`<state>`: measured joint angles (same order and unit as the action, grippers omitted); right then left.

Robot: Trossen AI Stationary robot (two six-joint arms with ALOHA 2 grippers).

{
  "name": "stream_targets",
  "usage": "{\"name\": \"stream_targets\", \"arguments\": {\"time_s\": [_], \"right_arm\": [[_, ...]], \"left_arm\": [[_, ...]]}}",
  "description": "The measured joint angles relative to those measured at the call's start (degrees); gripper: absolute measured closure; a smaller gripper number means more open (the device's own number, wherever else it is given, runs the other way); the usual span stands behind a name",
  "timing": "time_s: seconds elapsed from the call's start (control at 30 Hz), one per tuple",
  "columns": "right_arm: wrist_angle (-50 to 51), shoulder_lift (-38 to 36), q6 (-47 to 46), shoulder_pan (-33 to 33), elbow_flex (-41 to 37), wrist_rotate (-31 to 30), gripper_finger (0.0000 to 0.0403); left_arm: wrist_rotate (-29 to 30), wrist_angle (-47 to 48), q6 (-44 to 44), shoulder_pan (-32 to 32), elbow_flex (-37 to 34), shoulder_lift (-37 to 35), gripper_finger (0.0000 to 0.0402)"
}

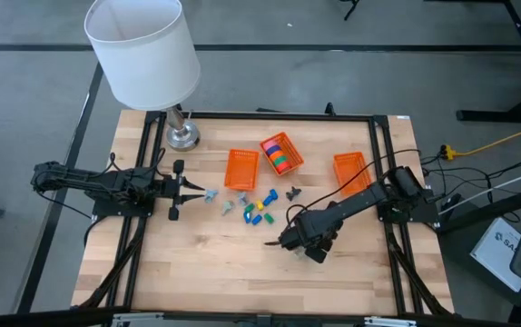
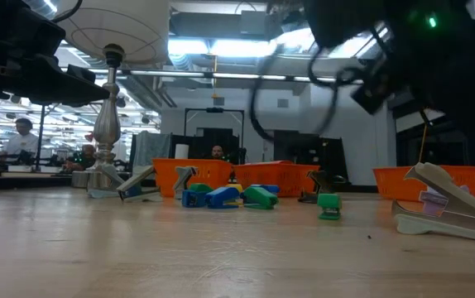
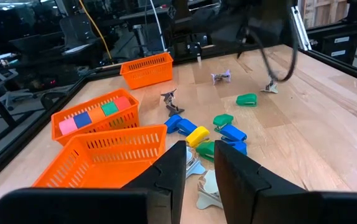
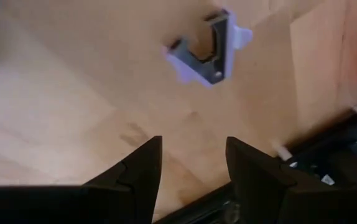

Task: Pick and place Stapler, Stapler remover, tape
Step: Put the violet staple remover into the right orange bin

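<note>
A pale stapler remover [image 4: 208, 48] lies alone on the wood toward the table's near right [image 2: 443, 212]. My right gripper [image 4: 191, 163] hangs above it, slanting down, open and holding nothing [image 1: 289, 240]. Small blue, yellow and green staplers [image 3: 197, 132] and more stapler removers [image 3: 169, 99] lie scattered at the table's middle [image 1: 259, 209]. Rolls of coloured tape [image 1: 279, 154] sit in an orange basket [image 3: 129, 102] at the far middle. My left gripper [image 3: 198, 171] waits level at the table's left [image 1: 188, 193], open by a narrow gap, with a pale stapler remover [image 3: 206, 190] on the table just ahead of it.
A lamp with a white shade [image 1: 142, 50] stands on its metal foot [image 1: 183, 136] at the far left. Two more orange baskets [image 1: 241, 168] [image 1: 352, 171] flank the tape basket. Black frame rails [image 1: 383, 154] run along the table's sides. Bare wood lies along the near edge [image 1: 242, 282].
</note>
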<state>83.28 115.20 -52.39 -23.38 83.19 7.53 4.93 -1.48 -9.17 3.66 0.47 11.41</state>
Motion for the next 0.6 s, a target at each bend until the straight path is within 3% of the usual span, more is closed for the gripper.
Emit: {"name": "stream_targets", "arguments": {"time_s": [0.2,0.43,0.6], "right_arm": [[-2.1,0.0,2.6,1.0,-4.8,0.2,0.0223],[-4.8,0.0,8.0,2.2,-3.9,-0.4,0.0223],[-7.6,0.0,11.0,2.2,-3.9,-4.1,0.0223]], "left_arm": [[0.0,0.0,0.0,0.0,0.0,0.0,0.0324],[0.0,0.0,0.0,0.0,0.0,0.0,0.0323],[0.0,0.0,0.0,0.0,0.0,0.0,0.0324]]}}
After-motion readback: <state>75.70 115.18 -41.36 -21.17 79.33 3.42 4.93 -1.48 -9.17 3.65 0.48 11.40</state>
